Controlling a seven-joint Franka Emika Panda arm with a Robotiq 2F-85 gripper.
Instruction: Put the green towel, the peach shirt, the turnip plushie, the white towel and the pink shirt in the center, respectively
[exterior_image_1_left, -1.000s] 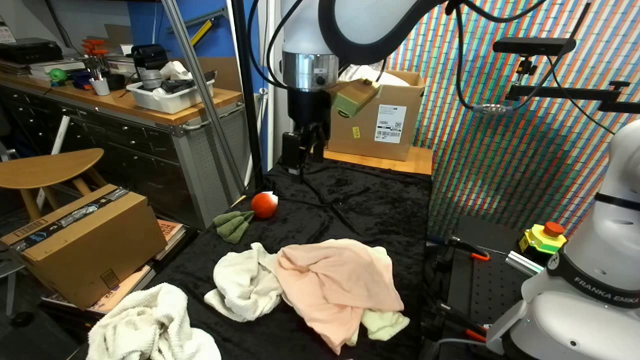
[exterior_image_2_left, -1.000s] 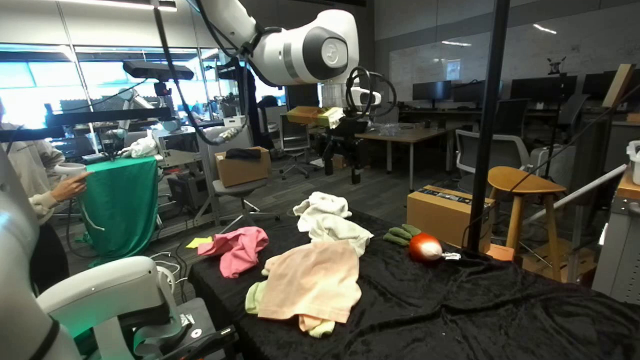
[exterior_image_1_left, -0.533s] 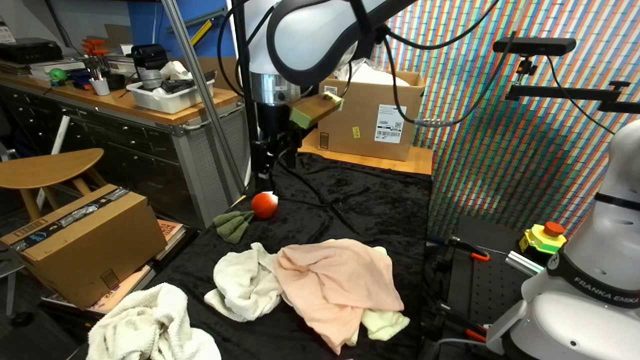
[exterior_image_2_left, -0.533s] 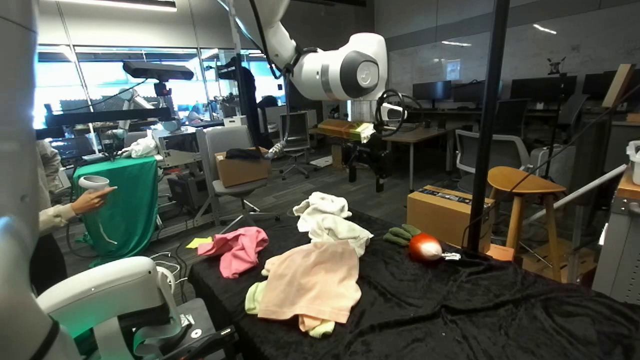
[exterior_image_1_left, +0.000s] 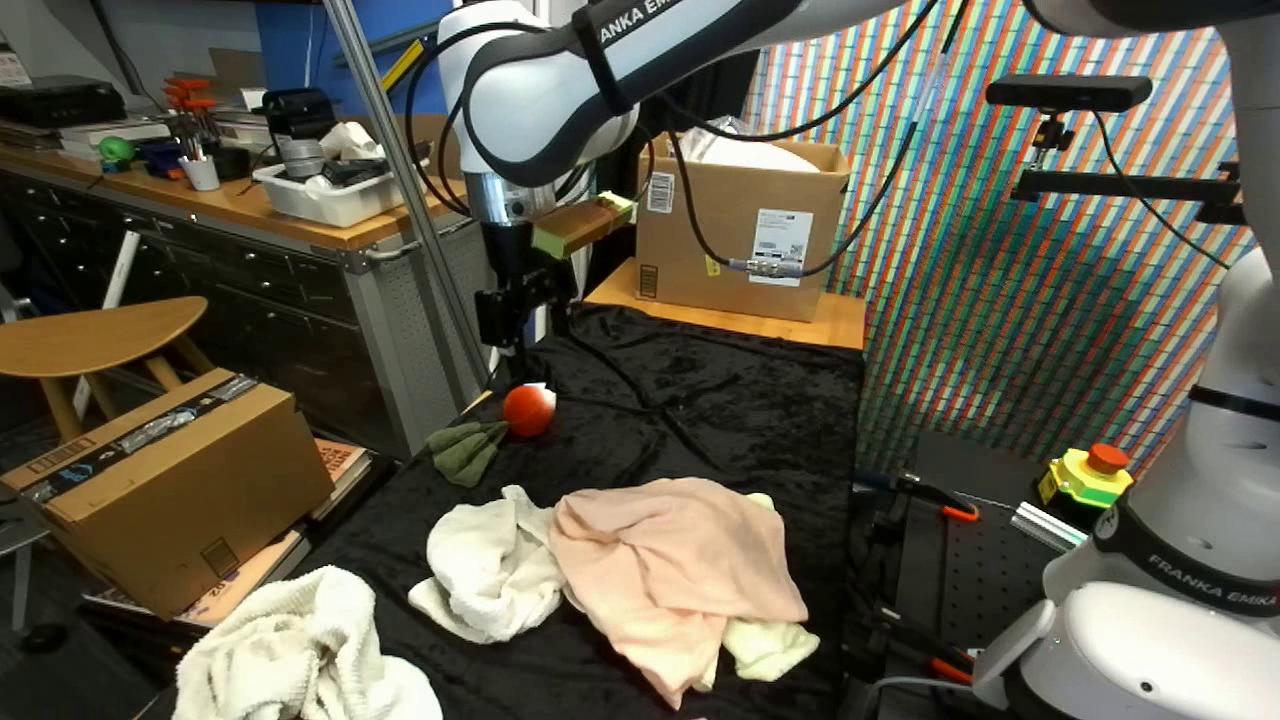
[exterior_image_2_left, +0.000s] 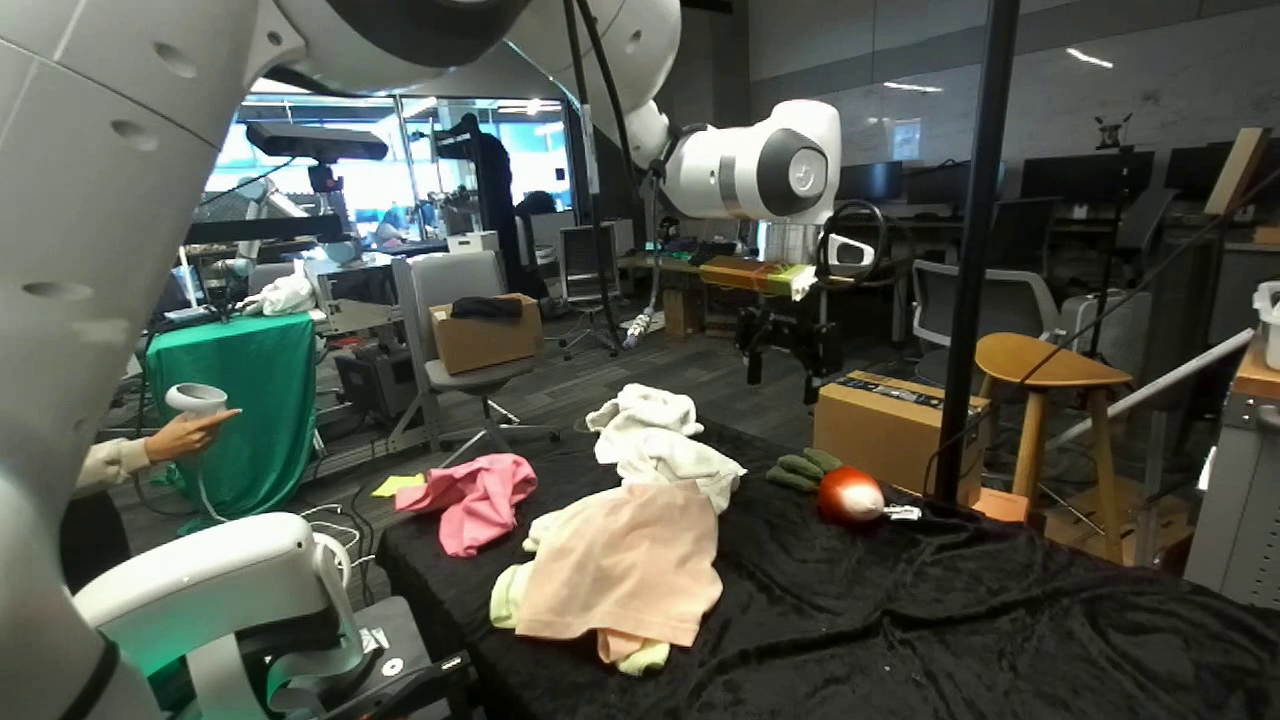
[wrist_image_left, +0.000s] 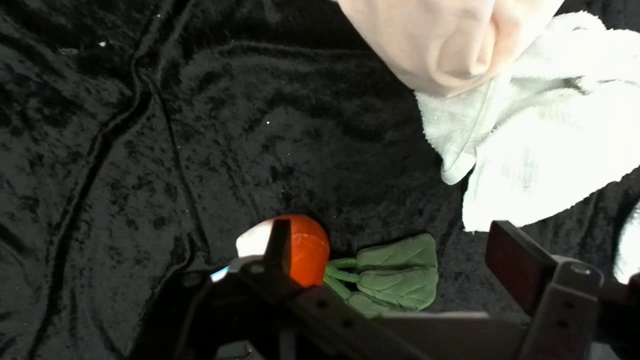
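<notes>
The turnip plushie (exterior_image_2_left: 850, 495) lies along the edge of the black velvet-covered desk (exterior_image_2_left: 1000, 620) opposite the robot base (exterior_image_1_left: 1170, 640). I have the gripper (exterior_image_2_left: 783, 388) above the plushie and apart from it; its fingers (wrist_image_left: 517, 262) stand wide apart. In the wrist view, one finger overlaps the red bulb (wrist_image_left: 311, 252), and the green leaves (wrist_image_left: 400, 280) appear between the fingers.

Inward from that edge, I locate the white towel (exterior_image_1_left: 490, 575), which touches the peach shirt (exterior_image_1_left: 680, 560). The peach shirt overlies the pale green towel (exterior_image_1_left: 768, 648), whose exposed part extends toward the robot-side edge. The second white towel (exterior_image_2_left: 645, 408) lies near the desk corner farthest from the camera in an exterior view. The pink shirt (exterior_image_2_left: 480, 505) lies near the robot-side corner, close to the peach shirt.

Beyond the plushie's edge, off the desk, I register a taped cardboard box (exterior_image_2_left: 875, 435) and a vertical black post (exterior_image_2_left: 975, 250). A labelled cardboard box (exterior_image_1_left: 730, 210) stands on the bare wooden surface (exterior_image_1_left: 838, 322) bordering the velvet. The emergency-stop button (exterior_image_1_left: 1088, 482) sits near the robot base.
</notes>
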